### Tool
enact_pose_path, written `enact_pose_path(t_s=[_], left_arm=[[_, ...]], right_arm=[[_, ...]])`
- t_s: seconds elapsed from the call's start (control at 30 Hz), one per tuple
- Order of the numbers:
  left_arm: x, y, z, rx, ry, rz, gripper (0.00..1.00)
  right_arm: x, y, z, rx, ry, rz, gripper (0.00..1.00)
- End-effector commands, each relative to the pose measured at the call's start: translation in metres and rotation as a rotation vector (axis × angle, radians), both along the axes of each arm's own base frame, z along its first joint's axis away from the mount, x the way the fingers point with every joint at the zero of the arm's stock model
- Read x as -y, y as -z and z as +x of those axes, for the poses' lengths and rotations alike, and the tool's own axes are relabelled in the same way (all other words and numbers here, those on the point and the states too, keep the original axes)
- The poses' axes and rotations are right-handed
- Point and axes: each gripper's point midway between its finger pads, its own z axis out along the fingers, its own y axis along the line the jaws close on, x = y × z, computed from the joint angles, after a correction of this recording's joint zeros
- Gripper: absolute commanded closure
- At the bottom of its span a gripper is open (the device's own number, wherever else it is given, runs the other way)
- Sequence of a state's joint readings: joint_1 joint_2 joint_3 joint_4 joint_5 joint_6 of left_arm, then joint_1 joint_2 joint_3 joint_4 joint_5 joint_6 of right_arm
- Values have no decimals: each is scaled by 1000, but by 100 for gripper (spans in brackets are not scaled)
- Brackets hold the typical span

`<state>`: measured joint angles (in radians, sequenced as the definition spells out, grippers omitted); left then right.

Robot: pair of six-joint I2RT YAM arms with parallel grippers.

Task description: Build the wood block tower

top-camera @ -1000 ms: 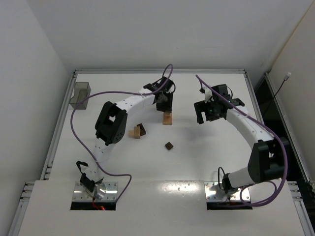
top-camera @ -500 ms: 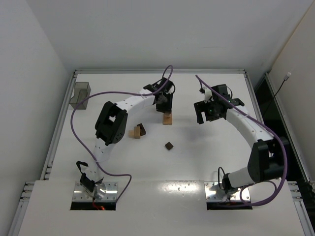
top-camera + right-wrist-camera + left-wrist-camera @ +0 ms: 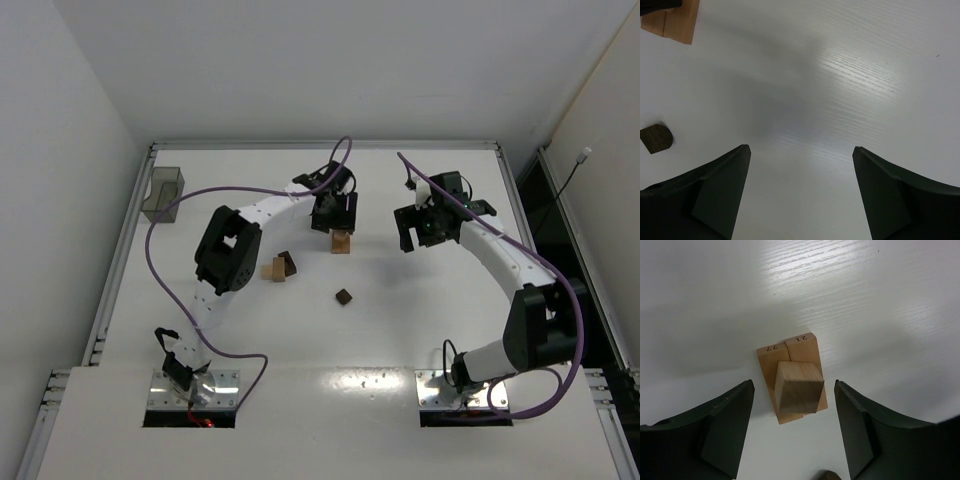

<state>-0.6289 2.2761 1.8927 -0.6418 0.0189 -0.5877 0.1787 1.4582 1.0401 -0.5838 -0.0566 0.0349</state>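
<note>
Grey bin [image 3: 163, 193] sits at the far left corner of the table [image 3: 450, 330], not in play. Loose tan-and-dark block pair [image 3: 280, 267] lies left of table centre, the two touching. Wood block tower [image 3: 341, 242] stands mid-table toward the far edge: tan bars [image 3: 771, 360] flat side by side, tan cube [image 3: 799, 387] on top. Left gripper [image 3: 336, 214] hangs right over it, jaws parted with a gap on each side of the cube, holding nothing. Reads as the release end of a placing step, with the tower low and the build early. Next move likely needs a straight lift clear without nudging the cube, then a reach for a loose block. Small dark block [image 3: 344, 296] lies toward the near edge from the tower. Right gripper [image 3: 801, 148] is off to the right, wide open, empty, over bare table.
</note>
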Motion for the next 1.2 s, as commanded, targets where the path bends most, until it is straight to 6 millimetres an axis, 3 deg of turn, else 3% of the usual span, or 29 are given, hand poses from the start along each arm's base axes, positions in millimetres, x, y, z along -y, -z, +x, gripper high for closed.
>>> enact_pose_path(t_s=[0.0,0.07,0.2,0.3,0.33,0.37,0.4,0.43,0.47,0.5,0.53,0.6,0.67,0.7,0.73,0.77,0.8,0.87,0.9,1.07,1.17], left_arm=[[12,-10,2,29,12,-34,38],[16,-31,7,69,12,-64,38],[31,-103,17,206,49,-143,36],[37,-155,7,295,91,-190,35],[33,-163,5,310,83,-190,33],[26,-187,1,349,72,-206,33],[18,-193,-3,361,57,-193,35],[-1,-188,0,366,10,-150,43],[-13,-192,-1,374,-11,-142,44],[-30,-214,-4,407,-45,-160,44],[-47,-202,-6,390,-75,-127,44],[-90,-206,0,399,-155,-107,44],[-125,-193,-13,345,-192,-96,43],[-158,-185,-7,328,-248,-84,41],[-175,-176,-10,295,-271,-82,38],[-194,-162,-17,259,-305,-69,33],[-231,-152,-14,225,-384,-63,33],[-259,-132,-19,158,-436,-91,31],[-288,-127,-17,142,-504,-100,29],[-339,-110,-19,78,-572,-125,15],[-359,-113,-18,98,-582,-116,8]], right_arm=[[-4,-12,13,47,7,29,20],[-2,-12,11,50,12,22,20],[4,-12,7,57,30,-3,20],[7,-10,5,65,19,-21,20],[8,-14,2,79,8,-26,20],[5,-13,0,91,-18,-33,21],[3,-18,0,113,-57,-59,22],[2,-24,1,157,-80,-54,22],[-3,-30,0,180,-120,-53,22],[-10,-39,1,226,-204,-62,22],[-19,-46,-1,252,-270,-58,22],[-46,-67,-14,327,-493,-13,20],[-76,-84,-27,390,-653,53,20],[-87,-88,-33,411,-717,68,20],[-99,-96,-36,449,-795,66,20],[-122,-96,-49,444,-891,92,20],[-136,-103,-52,464,-945,98,20],[-173,-93,-67,445,-1113,104,22],[-188,-98,-71,457,-1167,118,22],[-268,-85,-92,479,-1440,147,26],[-313,-82,-87,505,-1536,189,33]])
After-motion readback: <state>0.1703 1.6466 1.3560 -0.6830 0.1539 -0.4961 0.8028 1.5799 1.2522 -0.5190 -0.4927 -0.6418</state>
